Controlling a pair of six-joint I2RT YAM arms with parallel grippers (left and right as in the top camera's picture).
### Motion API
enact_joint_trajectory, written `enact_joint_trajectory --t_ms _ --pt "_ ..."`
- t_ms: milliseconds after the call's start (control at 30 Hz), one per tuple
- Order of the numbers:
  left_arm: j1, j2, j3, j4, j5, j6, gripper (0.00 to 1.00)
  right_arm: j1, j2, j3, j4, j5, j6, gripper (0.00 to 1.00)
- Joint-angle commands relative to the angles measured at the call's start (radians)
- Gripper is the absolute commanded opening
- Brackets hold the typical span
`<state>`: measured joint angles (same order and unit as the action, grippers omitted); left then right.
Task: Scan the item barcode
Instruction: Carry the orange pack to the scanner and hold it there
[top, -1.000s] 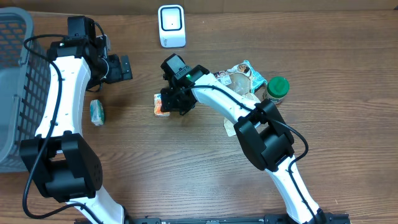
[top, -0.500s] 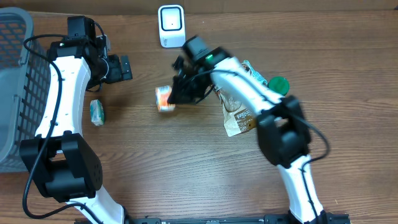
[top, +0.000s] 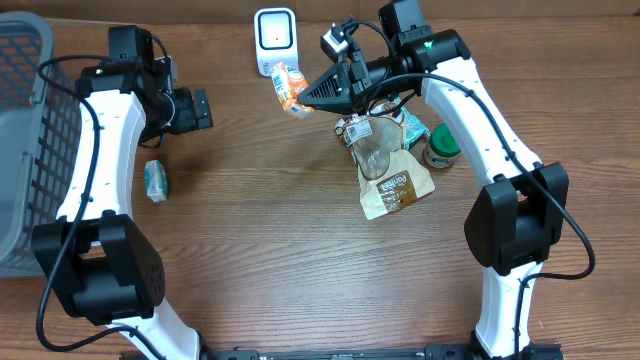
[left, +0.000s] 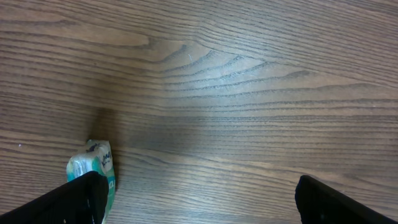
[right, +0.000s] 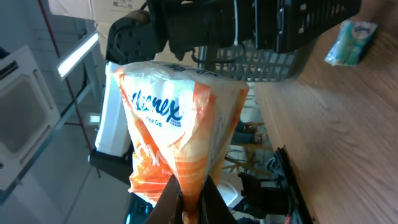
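- Shifted since a second back: orange tissue pack (top: 288, 87), from mid-table to upper centre of the overhead frame, carried by the right arm; left arm unchanged.
- Location: lifted off the table (top: 260, 270), just below and right of the white scanner (top: 275, 41).
- Right gripper (top: 305, 97): clamped narrow on the pack's gathered end, seen at the bottom of the wrist view (right: 185, 202).
- Left gripper (top: 200, 108): spread wide, nothing held, upper left of the frame, above a green packet (top: 155, 180).
- Key relation: pack sticks out left of the right fingertips, toward the scanner; long axis tilted upper left to lower right; right arm far nearer than left. Likely needs only a short approach and a turn of the wrist.
- Appearance: soft orange-and-white wrapper, blue "Kleenex" lettering, creased at the grip; barcode not visible in any view.
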<state>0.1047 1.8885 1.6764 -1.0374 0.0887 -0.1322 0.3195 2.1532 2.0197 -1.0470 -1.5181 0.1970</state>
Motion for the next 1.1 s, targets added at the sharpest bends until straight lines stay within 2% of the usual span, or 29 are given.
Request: enact_joint_trajectory --t_ms 0,100,300,333,367,400,567,667,833,933,1067 --pt "-0.007 -0.012 0.010 -0.002 -0.011 0.001 1.00 -0.003 -0.012 0.013 0.013 -0.046 -0.015 0.04" --pt "-0.007 -0.012 0.010 -0.002 -0.011 0.001 1.00 -0.001 -0.012 0.013 0.016 0.022 0.030 0.04" --pt "-0.007 -0.012 0.010 -0.002 -0.011 0.001 1.00 0.004 -0.012 0.069 -0.055 0.384 0.121 0.04" --pt "-0.007 -0.012 0.010 -0.002 -0.011 0.001 1.00 0.013 -0.012 0.141 -0.128 0.542 0.122 0.04" --pt "-0.007 -0.012 0.010 -0.002 -0.011 0.001 0.99 0.016 -0.012 0.161 -0.146 0.583 0.121 0.04" --pt "-0.007 -0.012 0.010 -0.002 -0.011 0.001 1.00 0.030 -0.012 0.261 -0.222 0.772 0.122 0.04" --pt "-0.007 -0.012 0.010 -0.002 -0.011 0.001 0.99 0.080 -0.012 0.467 -0.286 1.194 0.121 0.04" --pt "-0.007 -0.012 0.010 -0.002 -0.011 0.001 1.00 0.131 -0.012 0.495 -0.175 1.453 0.051 0.04" --pt "-0.007 -0.012 0.010 -0.002 -0.011 0.001 1.00 0.230 0.032 0.478 0.072 1.852 -0.159 0.04" --pt "-0.007 -0.012 0.010 -0.002 -0.011 0.001 1.00 0.261 0.085 0.455 0.270 1.948 -0.268 0.04" --pt "-0.007 -0.012 0.010 -0.002 -0.011 0.001 1.00 0.264 0.176 0.449 0.448 1.947 -0.436 0.04"
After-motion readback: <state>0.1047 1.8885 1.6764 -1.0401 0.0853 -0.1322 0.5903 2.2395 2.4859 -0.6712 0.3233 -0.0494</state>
